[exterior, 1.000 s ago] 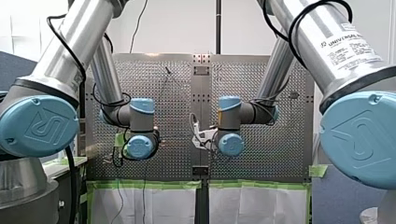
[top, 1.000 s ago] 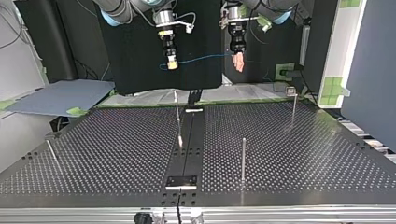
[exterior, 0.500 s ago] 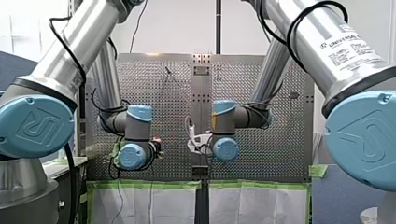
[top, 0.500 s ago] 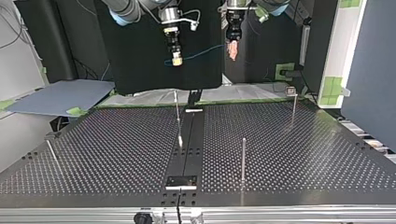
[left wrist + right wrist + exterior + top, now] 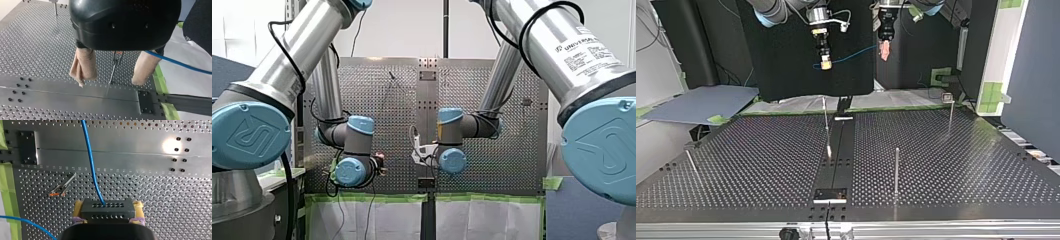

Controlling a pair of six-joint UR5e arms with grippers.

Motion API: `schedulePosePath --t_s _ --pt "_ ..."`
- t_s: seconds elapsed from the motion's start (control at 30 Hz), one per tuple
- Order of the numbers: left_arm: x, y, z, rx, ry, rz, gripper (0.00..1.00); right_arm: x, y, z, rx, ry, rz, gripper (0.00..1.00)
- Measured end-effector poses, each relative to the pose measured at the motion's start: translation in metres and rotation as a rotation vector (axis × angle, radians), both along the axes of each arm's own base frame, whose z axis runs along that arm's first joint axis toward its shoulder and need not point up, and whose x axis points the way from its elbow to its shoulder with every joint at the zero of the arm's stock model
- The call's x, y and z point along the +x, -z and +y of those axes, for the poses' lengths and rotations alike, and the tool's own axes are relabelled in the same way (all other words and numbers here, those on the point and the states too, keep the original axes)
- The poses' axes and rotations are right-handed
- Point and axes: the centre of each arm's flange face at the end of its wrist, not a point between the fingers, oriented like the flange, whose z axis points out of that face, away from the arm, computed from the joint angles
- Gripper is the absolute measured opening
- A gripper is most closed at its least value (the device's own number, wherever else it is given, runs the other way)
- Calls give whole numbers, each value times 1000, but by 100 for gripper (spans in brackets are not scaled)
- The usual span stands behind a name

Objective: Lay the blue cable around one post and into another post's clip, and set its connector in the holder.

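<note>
The right gripper (image 5: 108,218) pinches the black connector (image 5: 107,209) high above the perforated table (image 5: 936,150). The blue cable (image 5: 90,165) runs to the left gripper (image 5: 110,82), whose jaws are spread. Unclamped there, it may slip off.

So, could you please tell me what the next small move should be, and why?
I would probably bring the cable down toward the table and beside a post. My right gripper is shut on the connector, and the cable spans to my left gripper well above every post, so nothing is routed yet.
</note>
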Motion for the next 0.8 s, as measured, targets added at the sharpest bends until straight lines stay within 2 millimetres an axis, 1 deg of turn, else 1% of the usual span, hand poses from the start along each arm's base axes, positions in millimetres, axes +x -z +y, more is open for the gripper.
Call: schedulePosePath --t_s 0.17,0.37,0.57,0.8 --pt "7 -7 -9 -34 17 -17 100 4 -2 -3 3 -2 0 0" --pt "12 -24 -15 -60 15 -29 100 15 -32 -7 -3 -9 -32 0" --pt "23 -43 -14 -73 -37 -50 100 24 -69 -11 -11 -28 -74 0" --pt "39 -71 -10 -120 -107 -77 100 36 -130 -27 -49 -24 -142 0"
